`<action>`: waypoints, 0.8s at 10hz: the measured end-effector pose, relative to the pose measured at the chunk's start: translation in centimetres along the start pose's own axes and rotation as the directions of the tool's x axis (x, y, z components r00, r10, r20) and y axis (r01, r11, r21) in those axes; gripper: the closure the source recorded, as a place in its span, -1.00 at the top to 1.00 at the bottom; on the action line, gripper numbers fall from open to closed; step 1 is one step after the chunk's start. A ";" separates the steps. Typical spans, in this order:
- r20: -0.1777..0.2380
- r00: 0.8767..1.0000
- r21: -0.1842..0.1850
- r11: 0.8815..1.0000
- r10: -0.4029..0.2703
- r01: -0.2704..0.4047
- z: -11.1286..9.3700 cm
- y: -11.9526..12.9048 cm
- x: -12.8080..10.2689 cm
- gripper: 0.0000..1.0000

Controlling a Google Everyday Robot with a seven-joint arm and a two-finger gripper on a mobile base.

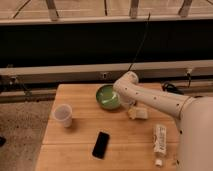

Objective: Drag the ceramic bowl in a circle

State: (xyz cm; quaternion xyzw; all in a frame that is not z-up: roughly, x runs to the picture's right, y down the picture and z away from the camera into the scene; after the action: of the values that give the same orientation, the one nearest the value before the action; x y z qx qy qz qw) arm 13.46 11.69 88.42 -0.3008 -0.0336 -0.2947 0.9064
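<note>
Pincer [123, 101] at ceramic bowl [105, 96] right rim, state we cannot tell; we judge circle not yet done

No text, label, brand, number or sign can be read anywhere in the view. Dark markings are seen on the white tube [160, 139] lying near the right edge of the wooden table [75, 152], but they are too blurred to be made out. The face of the black phone [101, 144] is seen only as a dark surface. The gripper [125, 102] is placed at the right rim of the ceramic bowl [106, 96], largely hidden beneath the arm's wrist, and no lettering can be made out on either.
</note>
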 end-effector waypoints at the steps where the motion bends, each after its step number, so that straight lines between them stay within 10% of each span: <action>1: 0.000 1.000 -0.003 1.000 -0.002 0.002 0.2 -0.1 -0.1 0.60; 8: 0.003 1.000 -0.026 1.000 -0.002 0.002 1.2 0.0 -0.2 0.60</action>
State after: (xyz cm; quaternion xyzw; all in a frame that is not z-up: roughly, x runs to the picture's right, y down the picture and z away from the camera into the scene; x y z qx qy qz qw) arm 13.46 12.41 89.36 -0.3130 -0.0313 -0.2957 0.9020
